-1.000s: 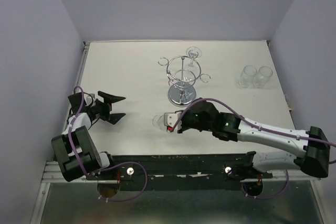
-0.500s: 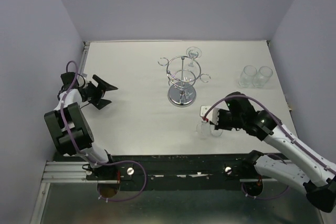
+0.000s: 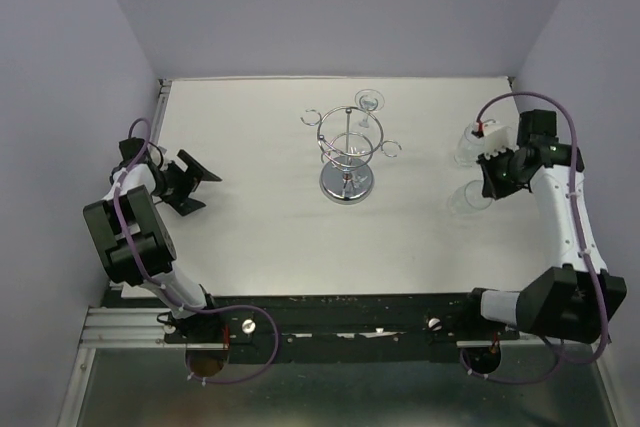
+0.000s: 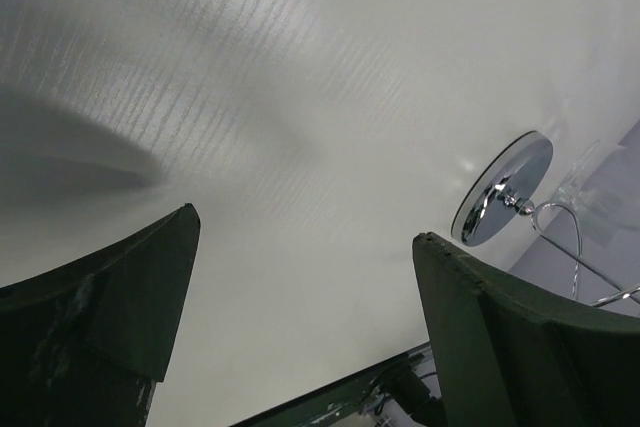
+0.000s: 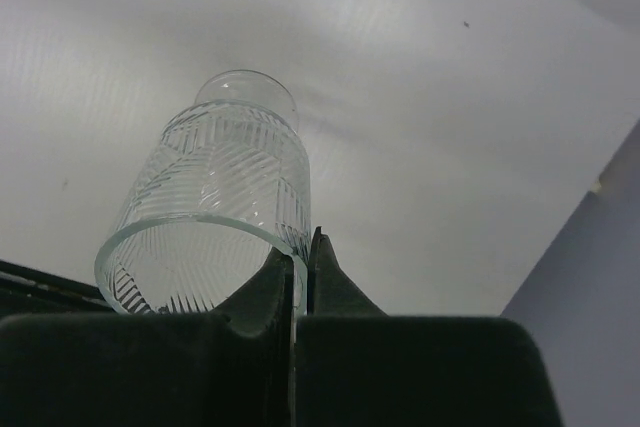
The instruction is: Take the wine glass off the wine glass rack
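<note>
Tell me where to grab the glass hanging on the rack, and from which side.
Probably the stem, just below its loop, coming from the far right. The wine glass hangs foot-up in a loop on the far side of the rack, so post and hoop block a near-side approach.

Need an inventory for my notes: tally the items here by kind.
wine glass rack: 1
hanging glass, on the rack: 1
held glass, in jaws of the right gripper: 1
standing glass, on the table: 1 seen; arm may hide another
Total: 4 seen

Right tool (image 3: 483,184), glass (image 3: 465,197); now far right
</note>
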